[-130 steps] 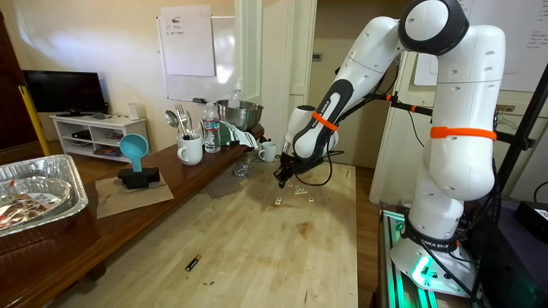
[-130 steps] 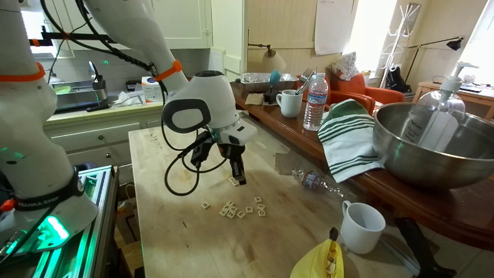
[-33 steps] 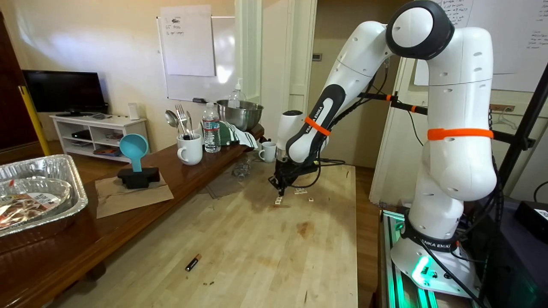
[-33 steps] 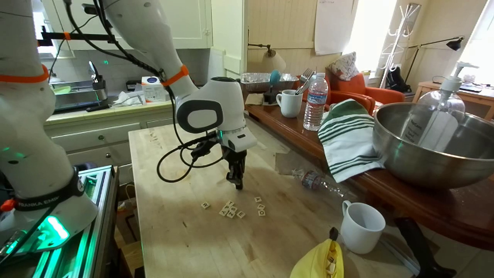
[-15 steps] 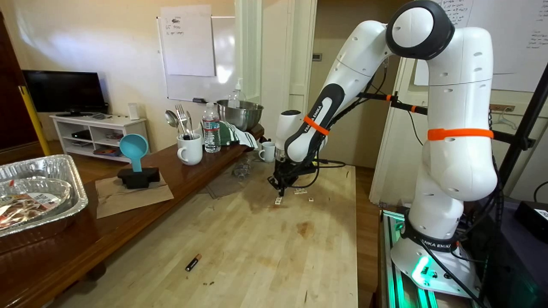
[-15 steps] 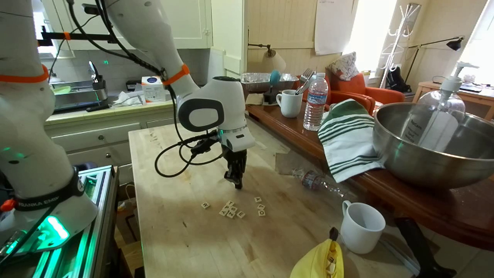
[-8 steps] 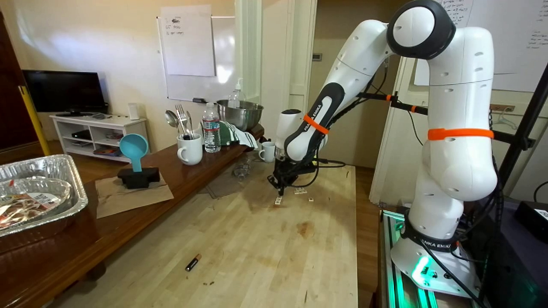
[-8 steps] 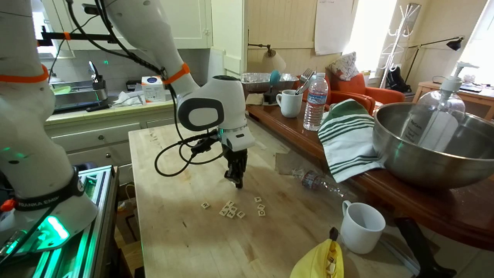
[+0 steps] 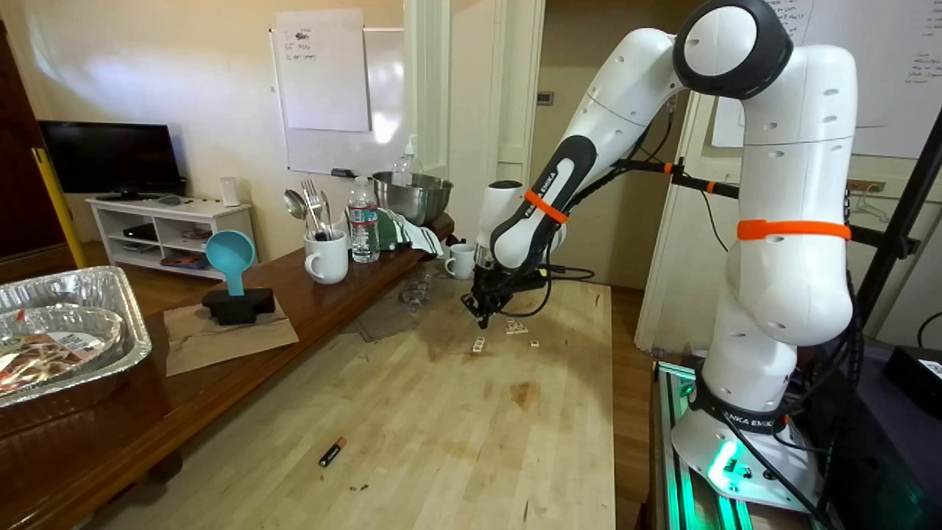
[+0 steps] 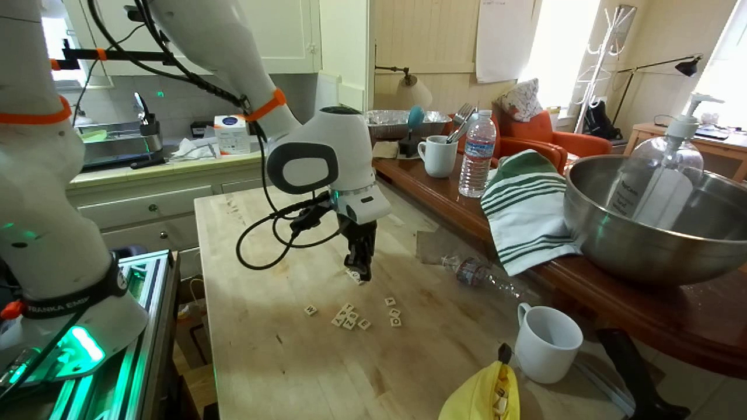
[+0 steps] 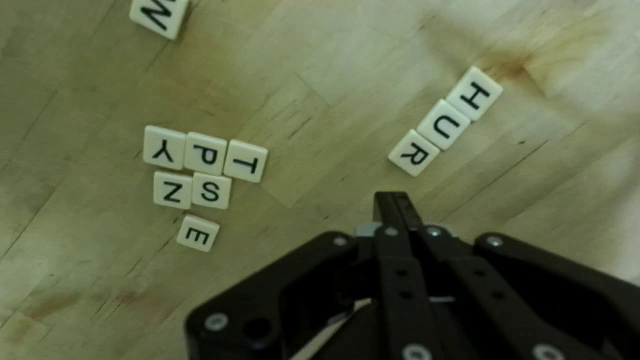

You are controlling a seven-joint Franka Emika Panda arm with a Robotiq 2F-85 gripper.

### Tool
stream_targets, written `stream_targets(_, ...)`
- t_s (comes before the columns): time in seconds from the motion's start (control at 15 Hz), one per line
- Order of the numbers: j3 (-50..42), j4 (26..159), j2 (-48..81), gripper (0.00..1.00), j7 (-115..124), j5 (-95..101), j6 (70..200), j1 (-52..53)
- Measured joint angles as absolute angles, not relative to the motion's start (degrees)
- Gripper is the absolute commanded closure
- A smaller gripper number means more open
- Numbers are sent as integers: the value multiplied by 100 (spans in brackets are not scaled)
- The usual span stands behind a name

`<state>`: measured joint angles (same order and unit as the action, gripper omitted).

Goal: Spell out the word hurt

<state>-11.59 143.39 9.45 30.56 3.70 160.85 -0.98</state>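
In the wrist view, letter tiles H, U and R lie face up in one slanting row, edges touching. The T sits apart from them, against the P at the end of a cluster. My gripper is shut with nothing between its fingers. Its tips stand just short of the R in that view, not covering any tile. In an exterior view the gripper hovers low over the table, partly hiding the row.
Other tiles lie close by: W, Y, Z, S, E, plus an A and O. A yellow bag, white mug and crumpled bottle stand farther off. A raised wooden ledge borders the table.
Over the last half second the shut gripper has lifted slightly, uncovering part of the row. The R, several seconds ago loose near the A, now touches the U.
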Motion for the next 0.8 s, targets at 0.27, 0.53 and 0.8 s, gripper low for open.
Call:
stream_targets(0.27, -1148, 14478, 785, 100, 1953, 367, 16085, -314)
stream_targets(0.53, -1136, 14640, 667, 100, 922, 392, 16085, -499)
stream_targets(0.8, -1135, 14764, 626, 100, 141, 525, 16095, -613)
